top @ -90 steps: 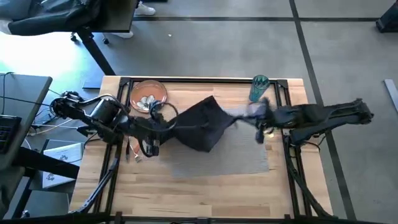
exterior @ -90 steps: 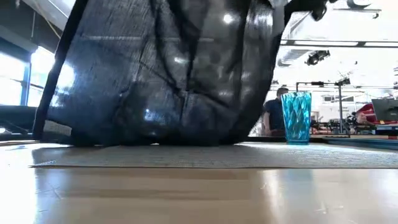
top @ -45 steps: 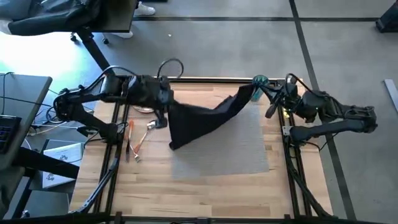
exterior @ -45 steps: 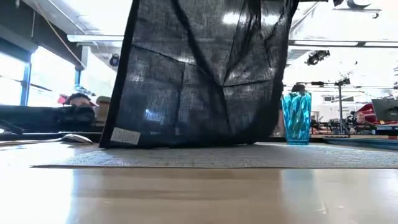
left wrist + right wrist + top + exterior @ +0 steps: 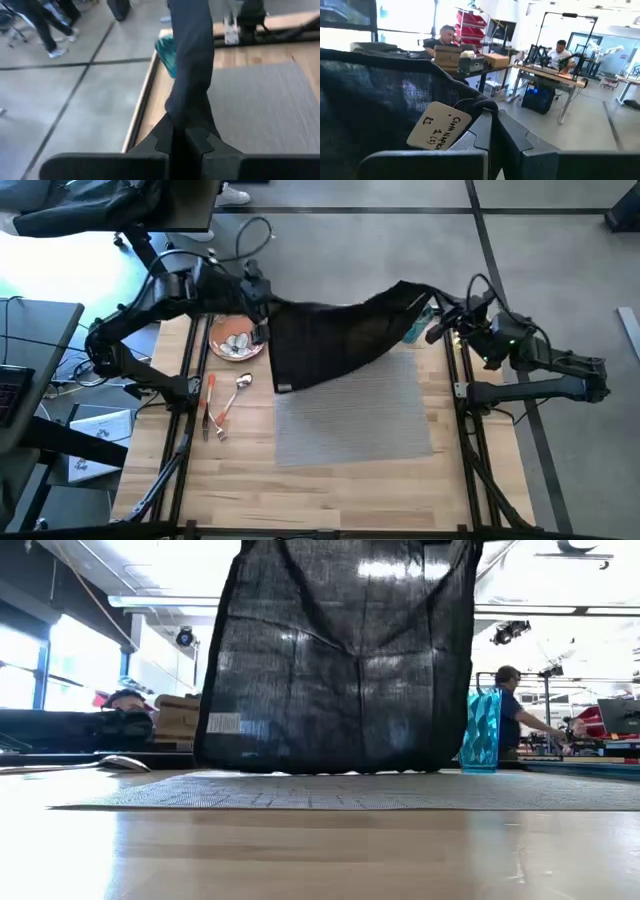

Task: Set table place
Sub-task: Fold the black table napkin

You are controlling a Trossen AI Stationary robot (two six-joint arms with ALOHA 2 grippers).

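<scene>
Black napkin [image 5: 335,340] stretched in the air above the placemat's [image 5: 355,415] far edge, pinched by left hand [image 5: 262,310] and right hand [image 5: 436,308]. Left of the placemat, orange plate [image 5: 237,336] holding small pale pieces; cutlery [image 5: 222,402] on the bench [image 5: 320,490]. Teal cup [image 5: 482,730] just beyond the placemat's right far corner.

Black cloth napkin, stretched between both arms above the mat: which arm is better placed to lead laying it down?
Neither alone, probably. The left end effector and right end effector each pinch a top corner of the black cloth napkin, hanging over the grey woven placemat; lowering together looks best.
</scene>
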